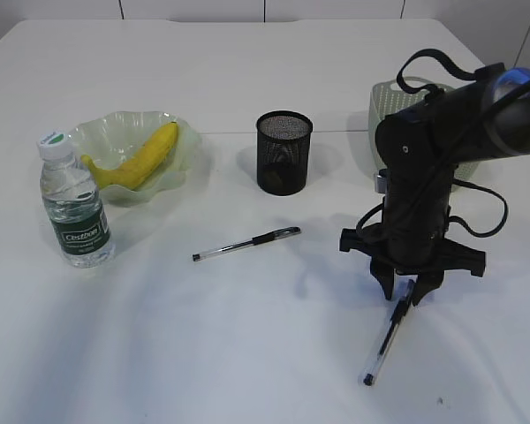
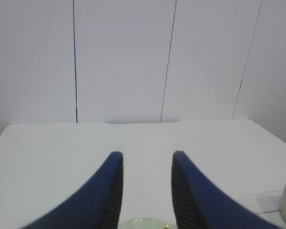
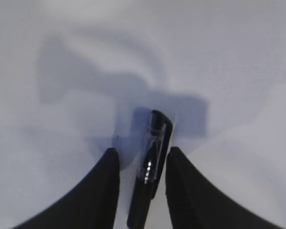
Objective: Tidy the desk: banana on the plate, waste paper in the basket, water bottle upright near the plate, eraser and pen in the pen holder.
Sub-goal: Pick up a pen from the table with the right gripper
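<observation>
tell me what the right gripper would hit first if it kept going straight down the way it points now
The right gripper points down at the black-capped clear pen lying between its open fingers, so it would likely meet that pen and the white table almost at once; the remaining gap is unclear.

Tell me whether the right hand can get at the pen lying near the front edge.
Probably yes. The right hand is already down over that pen, its fingers on either side of the capped end, with nothing else close by on the table.
</observation>
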